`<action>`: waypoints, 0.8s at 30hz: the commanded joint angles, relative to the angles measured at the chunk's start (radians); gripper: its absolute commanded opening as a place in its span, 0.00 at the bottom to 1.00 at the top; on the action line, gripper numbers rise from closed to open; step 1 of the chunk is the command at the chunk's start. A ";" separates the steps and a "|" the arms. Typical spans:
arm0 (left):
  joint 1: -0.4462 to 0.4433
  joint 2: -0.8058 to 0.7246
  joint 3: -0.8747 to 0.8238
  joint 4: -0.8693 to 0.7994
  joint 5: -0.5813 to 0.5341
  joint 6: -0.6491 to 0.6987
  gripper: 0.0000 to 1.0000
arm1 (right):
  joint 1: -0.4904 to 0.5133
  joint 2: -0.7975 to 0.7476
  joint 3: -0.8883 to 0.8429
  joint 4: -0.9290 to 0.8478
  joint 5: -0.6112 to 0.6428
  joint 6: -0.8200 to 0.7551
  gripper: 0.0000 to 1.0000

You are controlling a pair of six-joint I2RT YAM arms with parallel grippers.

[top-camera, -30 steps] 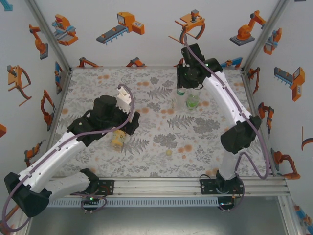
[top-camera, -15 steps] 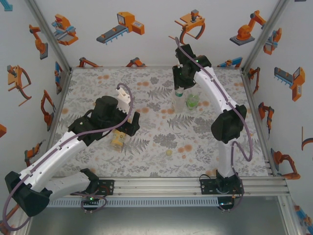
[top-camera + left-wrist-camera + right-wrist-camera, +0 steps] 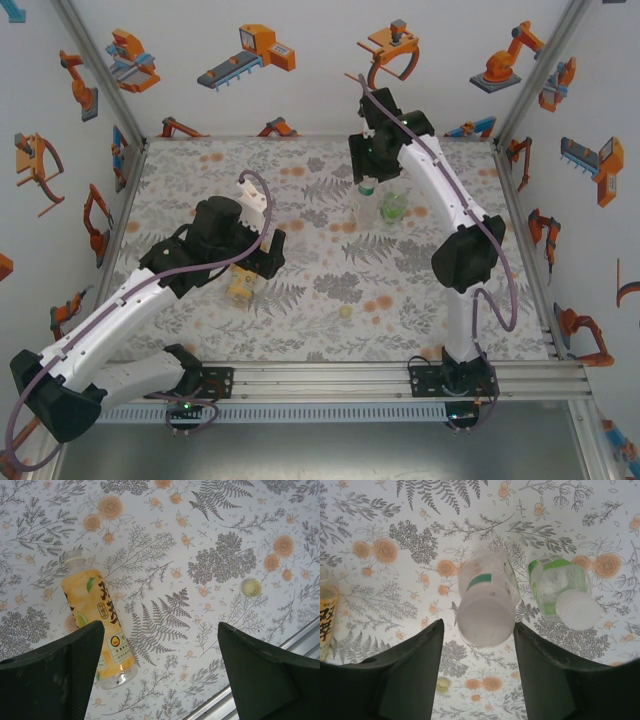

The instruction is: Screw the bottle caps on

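A clear bottle (image 3: 487,582) with a white-green label stands upright at the back right, a cap (image 3: 485,622) on its neck. My right gripper (image 3: 478,625) hangs just above it, open, a finger on each side of the cap with a gap to both. From above, the right gripper (image 3: 368,168) sits over the clear bottle (image 3: 367,203). Beside it stands the short green bottle (image 3: 555,587) with a white cap (image 3: 577,610). The yellow-orange juice bottle (image 3: 97,625) lies on its side, neck bare. My left gripper (image 3: 160,670) hovers open above it. A pale yellow cap (image 3: 251,587) lies loose.
The floral mat (image 3: 320,270) covers the table. Printed walls close in the back and both sides, and a metal rail (image 3: 400,378) runs along the near edge. The loose pale yellow cap (image 3: 345,311) lies between the two arms, near the front.
The right gripper's jaws have widened off the clear bottle's cap, and the right arm's elbow has swung inward. The left arm has not moved.
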 commanded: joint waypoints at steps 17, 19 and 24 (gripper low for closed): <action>0.117 0.152 0.031 -0.129 0.065 -0.076 0.86 | -0.003 -0.302 -0.073 -0.078 -0.119 0.067 0.58; 0.139 0.172 0.025 -0.141 0.069 -0.087 0.85 | -0.002 -0.372 -0.185 -0.021 -0.138 0.099 0.58; 0.191 0.224 0.004 -0.176 0.061 -0.115 0.85 | -0.003 -0.497 -0.412 0.063 -0.145 0.149 0.58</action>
